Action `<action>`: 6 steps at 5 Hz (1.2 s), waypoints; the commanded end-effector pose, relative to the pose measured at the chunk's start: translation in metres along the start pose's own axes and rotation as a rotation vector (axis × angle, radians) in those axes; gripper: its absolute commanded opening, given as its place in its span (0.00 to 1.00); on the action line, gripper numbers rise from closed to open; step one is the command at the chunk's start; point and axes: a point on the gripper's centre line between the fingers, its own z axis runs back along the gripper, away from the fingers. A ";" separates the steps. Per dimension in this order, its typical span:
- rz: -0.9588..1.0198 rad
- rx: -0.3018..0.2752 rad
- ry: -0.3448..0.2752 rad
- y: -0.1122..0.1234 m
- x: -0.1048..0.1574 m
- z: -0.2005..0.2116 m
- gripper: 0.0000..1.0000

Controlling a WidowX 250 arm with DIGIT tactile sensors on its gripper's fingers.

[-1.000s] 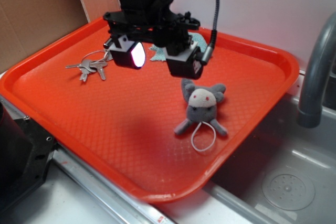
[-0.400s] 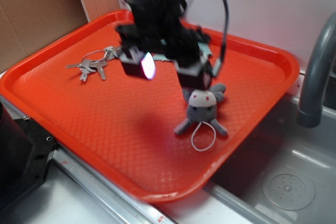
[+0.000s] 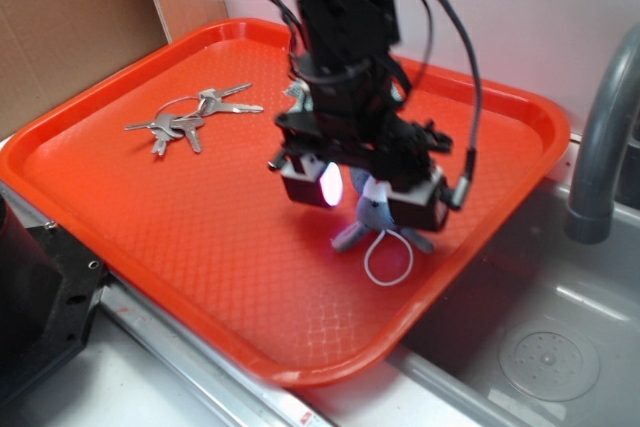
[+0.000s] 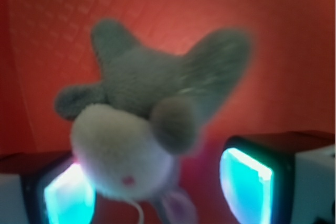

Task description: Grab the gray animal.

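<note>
Exterior view, gray animal (image 3: 377,215): your target lies on the orange tray (image 3: 150,207), toward its right side, and only its body, two stubby limbs and a slice of pale face show below the arm.
Cord loop (image 3: 387,258): white, spread flat on the tray just in front of the toy, toward the near rim.
Wrist view, gray animal (image 4: 152,108): it fills the picture, blurred, pale face low with one red eye visible, gray body and limbs splayed above against the orange floor.
Gripper (image 3: 364,195): you're right down over the toy, one finger block on each side of its head.
Fingers (image 4: 247,184): the glowing pads stand left and right of the face in the wrist view, with orange showing between the right pad and the plush.
Jaws: wide apart, straddling the head and not pressing on it on the side you can see; contact on the left pad is too blurred to call.
Keys (image 3: 182,121): a bunch on a ring, well apart from the toy, at the tray's far left.
Teal cloth (image 3: 296,95): a sliver peeks out behind the arm.
Faucet (image 3: 603,137): gray, curved, rising right of the tray above the sink basin (image 3: 540,337).
</note>
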 end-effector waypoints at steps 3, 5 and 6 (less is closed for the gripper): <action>-0.036 -0.075 -0.010 0.067 0.035 0.090 0.00; -0.066 -0.101 -0.062 0.132 0.029 0.147 0.00; -0.074 -0.129 -0.086 0.142 0.030 0.164 0.00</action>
